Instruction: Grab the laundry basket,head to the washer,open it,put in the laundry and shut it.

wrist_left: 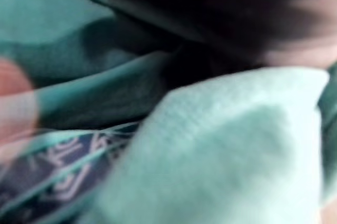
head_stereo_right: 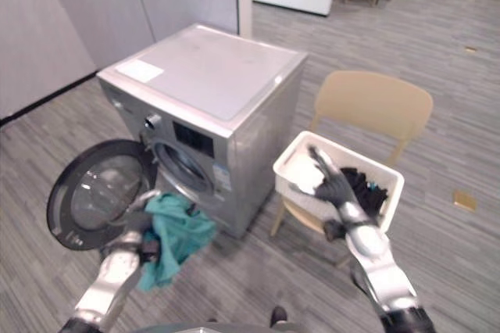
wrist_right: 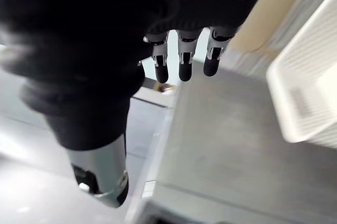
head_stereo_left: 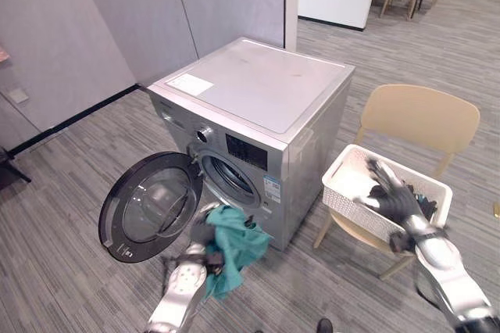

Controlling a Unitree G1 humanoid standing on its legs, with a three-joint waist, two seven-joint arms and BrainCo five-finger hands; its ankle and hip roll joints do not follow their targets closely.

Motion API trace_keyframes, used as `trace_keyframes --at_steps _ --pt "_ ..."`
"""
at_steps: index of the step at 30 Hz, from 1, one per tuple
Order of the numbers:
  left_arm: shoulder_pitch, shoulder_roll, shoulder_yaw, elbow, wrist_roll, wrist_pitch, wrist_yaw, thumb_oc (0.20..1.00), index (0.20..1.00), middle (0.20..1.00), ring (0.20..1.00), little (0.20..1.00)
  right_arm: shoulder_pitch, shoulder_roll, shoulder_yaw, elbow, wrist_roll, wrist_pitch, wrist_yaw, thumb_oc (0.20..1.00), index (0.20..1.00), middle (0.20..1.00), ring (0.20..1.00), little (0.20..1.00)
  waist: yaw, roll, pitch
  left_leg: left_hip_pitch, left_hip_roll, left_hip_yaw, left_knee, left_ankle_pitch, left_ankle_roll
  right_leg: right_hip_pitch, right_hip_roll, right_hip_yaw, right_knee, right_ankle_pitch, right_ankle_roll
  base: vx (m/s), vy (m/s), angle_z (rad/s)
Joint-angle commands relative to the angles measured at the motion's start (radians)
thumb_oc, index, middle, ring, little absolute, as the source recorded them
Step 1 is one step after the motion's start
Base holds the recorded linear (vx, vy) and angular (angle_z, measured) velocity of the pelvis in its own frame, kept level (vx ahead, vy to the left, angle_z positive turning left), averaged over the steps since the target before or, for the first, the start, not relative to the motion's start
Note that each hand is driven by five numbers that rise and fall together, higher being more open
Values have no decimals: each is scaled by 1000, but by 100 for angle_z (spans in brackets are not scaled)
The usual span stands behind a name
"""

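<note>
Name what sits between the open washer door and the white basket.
The washer body stands between its open door and the basket, seen in both eye views; the teal cloth hangs before it.

You see a teal garment point(head_stereo_left: 238, 243); silver washer point(head_stereo_left: 266, 106) with dark-rimmed door point(head_stereo_left: 148, 204); white perforated basket point(head_stereo_left: 351, 200); beige chair point(head_stereo_left: 418, 118).

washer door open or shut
Open: the door hangs swung out beside the washer, the drum opening uncovered, the left hand gripping a teal cloth before it.
</note>
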Motion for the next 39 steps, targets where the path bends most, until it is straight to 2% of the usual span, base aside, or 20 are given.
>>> trace_keyframes --at_steps 1,3,5,9,10,12,15,16,17,20,25,26,27,28,29,30,32,35,37,39 --pt "-25 56 42 30 19 -44 -31 200 200 200 200 200 -23 9 10 40 -57 -22 34 1000 1000 1000 1000 1000 15 -49 3 -10 -29 -83 -6 -22 -25 24 4 47 53 -86 56 19 -79 15" --pt "23 50 90 91 18 -34 -52 200 200 200 200 200 -3 12 19 125 -119 -17 47 1000 1000 1000 1000 1000 24 -48 9 -13 -28 -97 -6 -17 -26 33 7 34 41 -89 53 16 -76 18" --pt "22 42 126 253 12 -13 -49 200 200 200 200 200 -59 57 79 371 -154 -6 32 1000 1000 1000 1000 1000 54 -41 53 -52 -28 -127 21 1 -28 27 8 9 32 -89 41 -81 -82 42" --pt "-12 37 126 363 14 -6 -42 200 200 200 200 200 -108 79 125 498 -182 -7 12 1000 1000 1000 1000 1000 76 -39 104 -151 -40 -150 119 -6 -43 5 -12 -51 24 -87 36 -150 -37 46" --pt "-37 35 120 404 19 -1 -32 200 200 200 200 200 -128 83 145 551 -197 -1 -2 1000 1000 1000 1000 1000 79 -38 123 -196 -30 -107 159 -8 -50 -11 -33 -108 18 -81 36 -172 14 70" --pt "-49 26 119 426 19 -1 -28 200 200 200 200 200 -140 89 166 587 -212 8 -13 1000 1000 1000 1000 1000 76 -38 126 -202 1 -29 157 -9 -51 -17 -51 -159 7 -74 39 -16 57 125" --pt "-56 18 120 446 23 2 -24 200 200 200 200 200 -141 95 172 613 -216 11 -20 1000 1000 1000 1000 1000 69 -41 124 -186 34 25 144 -20 -63 5 -58 -196 -6 -83 50 83 64 97" --pt "-64 19 117 444 28 8 -26 200 200 200 200 200 -132 104 163 626 -217 18 -29 1000 1000 1000 1000 1000 54 -43 121 -172 66 114 112 1 -70 14 -75 -253 -3 -80 52 69 159 48" --pt "-67 17 114 439 28 9 -28 200 200 200 200 200 -132 108 157 633 -214 22 -32 1000 1000 1000 1000 1000 49 -43 120 -172 75 147 109 8 -72 16 -83 -274 -1 -79 51 103 171 130" --pt "-55 13 107 428 38 12 -37 200 200 200 200 200 -134 117 150 646 -225 24 -38 1000 1000 1000 1000 1000 43 -38 106 -164 71 156 97 -3 -64 42 -98 -317 20 -102 57 169 164 127" --pt "-37 21 100 391 48 18 -47 200 200 200 200 200 -153 129 158 640 -252 33 -46 1000 1000 1000 1000 1000 65 -48 112 -175 28 121 135 -56 -18 40 -173 -313 166 -127 70 223 284 34" --pt "-50 32 83 384 56 19 -49 200 200 200 200 200 -161 132 160 628 -248 29 -56 1000 1000 1000 1000 1000 64 -54 122 -174 13 104 153 -76 -2 31 -191 -294 231 -119 72 182 248 38" --pt "-61 44 82 380 67 16 -45 200 200 200 200 200 -161 138 161 605 -247 26 -63 1000 1000 1000 1000 1000 57 -52 135 -159 -4 89 153 -96 17 -36 -210 -227 360 -115 72 236 298 49" --pt "-72 50 74 382 78 16 -44 200 200 200 200 200 -166 145 165 595 -245 27 -56 1000 1000 1000 1000 1000 44 -55 143 -147 -16 75 144 -104 24 -93 -188 -160 416 -114 68 219 227 36" --pt "-70 52 66 358 82 15 -48 200 200 200 200 200 -164 141 170 560 -243 27 -45 1000 1000 1000 1000 1000 12 -53 158 -120 -24 42 129 -95 35 -170 -92 -41 417 -120 51 214 139 46" --pt "-68 51 66 352 82 16 -49 200 200 200 200 200 -163 139 175 559 -242 24 -47 1000 1000 1000 1000 1000 9 -52 162 -108 -30 35 123 -99 38 -188 -72 -16 399 -115 49 158 79 31" --pt "-73 50 49 342 86 16 -53 200 200 200 200 200 -169 134 179 548 -241 23 -46 1000 1000 1000 1000 1000 0 -54 172 -82 -39 13 108 -116 43 -239 -56 -18 342 -97 41 207 -4 42" --pt "-72 46 28 328 97 18 -66 200 200 200 200 200 -157 124 173 552 -247 27 -48 1000 1000 1000 1000 1000 -19 -58 179 -35 -60 -27 100 -146 45 -306 -43 -16 249 -33 63 319 -42 16" --pt "-72 41 21 310 103 16 -70 200 200 200 200 200 -150 124 170 561 -253 32 -45 1000 1000 1000 1000 1000 -27 -57 180 5 -65 -59 93 -180 39 -333 -41 -40 184 -9 87 330 -53 47" --pt "-76 38 18 310 107 16 -68 200 200 200 200 200 -151 123 171 569 -254 31 -43 1000 1000 1000 1000 1000 -33 -61 186 12 -72 -61 101 -183 39 -343 -54 -82 158 24 85 176 -77 49"
